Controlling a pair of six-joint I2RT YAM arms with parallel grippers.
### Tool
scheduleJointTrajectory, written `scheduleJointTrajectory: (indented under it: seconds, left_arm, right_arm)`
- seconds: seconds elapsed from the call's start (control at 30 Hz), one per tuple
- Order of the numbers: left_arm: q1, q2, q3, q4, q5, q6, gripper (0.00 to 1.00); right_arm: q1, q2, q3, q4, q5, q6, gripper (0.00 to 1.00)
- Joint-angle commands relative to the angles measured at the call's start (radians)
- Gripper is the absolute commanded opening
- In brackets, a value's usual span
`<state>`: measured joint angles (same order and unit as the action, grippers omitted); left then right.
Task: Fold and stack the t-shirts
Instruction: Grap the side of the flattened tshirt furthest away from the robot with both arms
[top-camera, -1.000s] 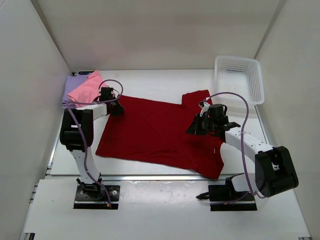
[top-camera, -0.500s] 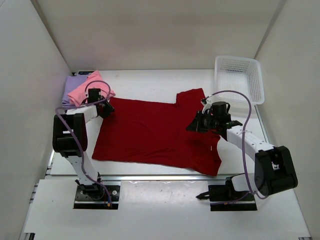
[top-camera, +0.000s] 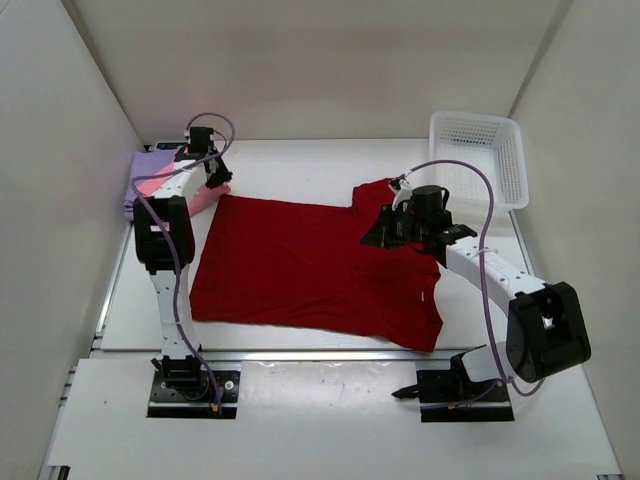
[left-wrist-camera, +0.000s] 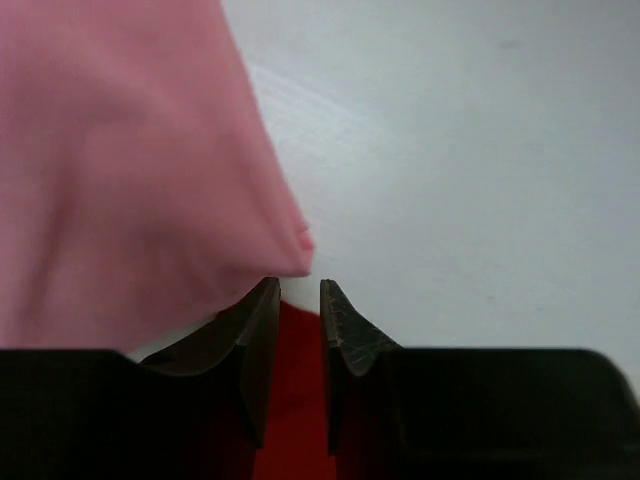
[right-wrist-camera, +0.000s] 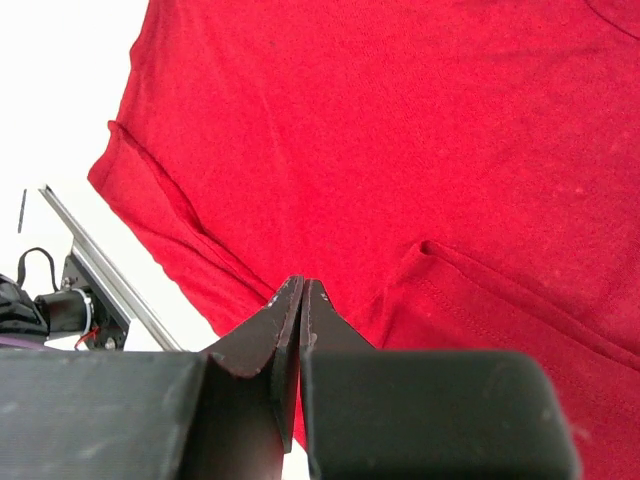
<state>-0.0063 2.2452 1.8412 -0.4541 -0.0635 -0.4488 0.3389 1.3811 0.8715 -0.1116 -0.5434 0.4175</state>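
Dark red t-shirt (top-camera: 310, 265) spread flat on the white table (top-camera: 300, 165), soft matte cloth, nearly smooth, one short sleeve sticking out at its far right corner. Over that right side, right gripper (right-wrist-camera: 302, 285) with dark fingers pressed together, tips meeting; no cloth seen between them, contact with the fabric below impossible to tell. Visible from the right wrist alone: a stitched seam fold just beside the tips. At the red shirt's far left corner, left gripper (left-wrist-camera: 298, 290) parted by a narrow slit, red showing through the gap; hold on anything impossible to tell. Just beyond that corner, folded pink t-shirt (left-wrist-camera: 120, 170), its rounded tip close above the fingertips. Under and behind the pink, lavender t-shirt (top-camera: 145, 165), seen only from above. Beyond the red shirt's far right corner, near but apart, white plastic lattice basket (top-camera: 478, 160).
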Motion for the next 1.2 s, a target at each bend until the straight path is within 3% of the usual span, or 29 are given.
scheduleJointTrajectory:
  seconds: [0.0, 0.17, 0.43, 0.8, 1.17]
  left_arm:
    - [-0.014, -0.021, 0.006, -0.08, -0.01, 0.05, 0.34]
    - [-0.009, -0.085, -0.117, -0.002, 0.002, 0.055, 0.31]
    - [0.04, -0.022, -0.062, -0.054, 0.001, 0.041, 0.41]
    - [0.02, 0.04, 0.03, -0.086, -0.018, 0.065, 0.46]
    - [-0.001, 0.037, -0.003, -0.075, -0.016, 0.073, 0.41]
  right_arm:
    - [-0.001, 0.022, 0.035, 0.012, 0.002, -0.014, 0.0]
    - [-0.006, 0.049, 0.032, 0.021, -0.015, -0.017, 0.0]
    - [-0.014, 0.044, 0.029, 0.013, -0.017, -0.017, 0.0]
    - [-0.023, 0.052, 0.037, 0.021, -0.023, -0.019, 0.0]
    - [-0.043, 0.041, 0.046, 0.013, -0.02, -0.017, 0.0]
